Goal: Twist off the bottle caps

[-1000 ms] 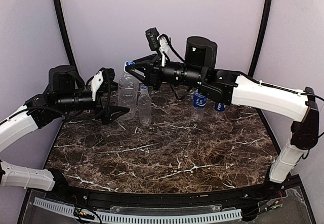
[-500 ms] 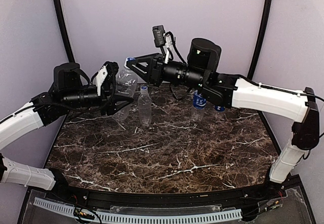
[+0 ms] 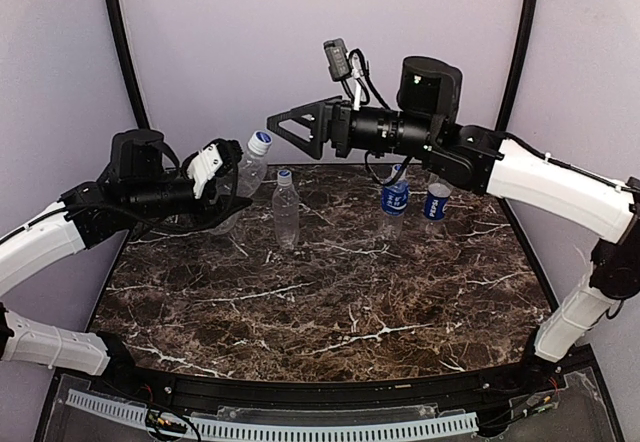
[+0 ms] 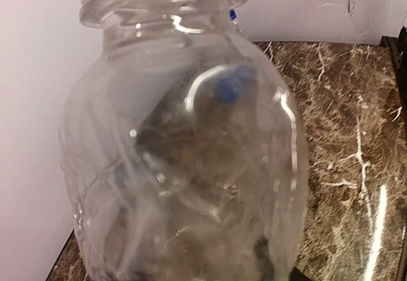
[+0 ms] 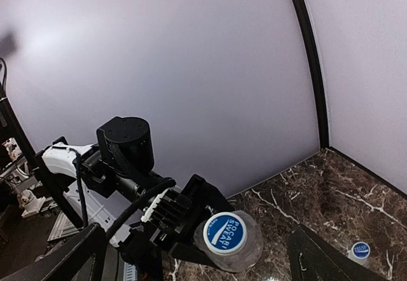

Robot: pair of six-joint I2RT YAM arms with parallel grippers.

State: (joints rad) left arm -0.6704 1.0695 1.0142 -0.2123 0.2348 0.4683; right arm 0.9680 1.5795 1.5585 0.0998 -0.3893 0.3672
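The dark marble bench [image 3: 330, 307] is filling the lower frame. At centre an upright plain bottle [image 3: 286, 214] is standing on it, wearing its blue cap [image 3: 285, 175]. Just left, the left hand [image 3: 228, 194] is clamping a tilted plain bottle [image 3: 247, 170] around the body, its white-and-blue cap [image 3: 260, 143] on and pointing up and right. Right of centre, one labelled bottle [image 3: 394, 200] and a second labelled bottle [image 3: 436, 203] are standing beneath the right arm. At upper centre the right hand [image 3: 292, 134] is hanging with jaws spread wide, gripping nothing, just apart from that cap.
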